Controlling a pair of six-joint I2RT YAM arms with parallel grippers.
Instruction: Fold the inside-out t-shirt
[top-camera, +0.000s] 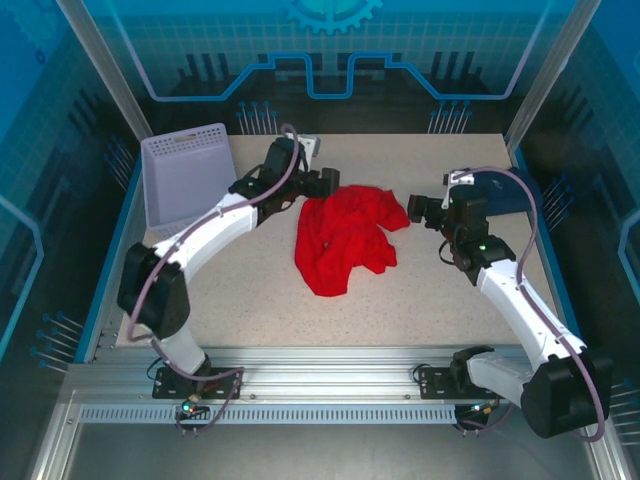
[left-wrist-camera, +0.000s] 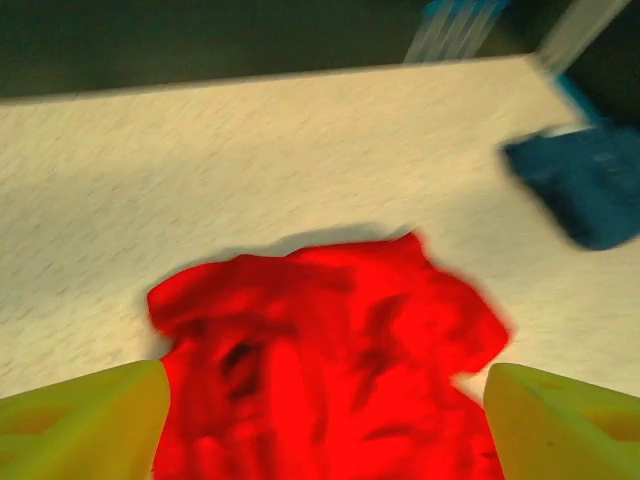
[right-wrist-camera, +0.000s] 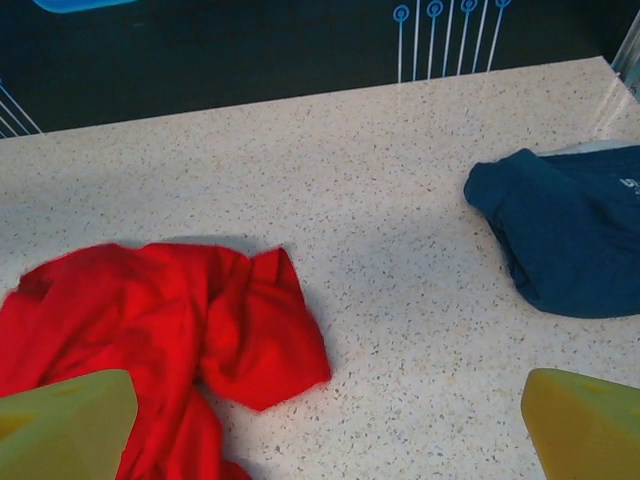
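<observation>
Red t-shirt (top-camera: 345, 243) lies crumpled in a heap at centre of desk (top-camera: 250, 300), not flat; left pincer (top-camera: 328, 184) spread wide over its 11 o'clock edge, holding nothing; right pincer (top-camera: 418, 211) also spread, at 3 o'clock, clear of the cloth; navy garment (right-wrist-camera: 570, 230) at 2 o'clock (not ours); shirt looks light and limp, will sag and bunch; probably best pinched at hem or shoulder corners, one per pincer.
</observation>
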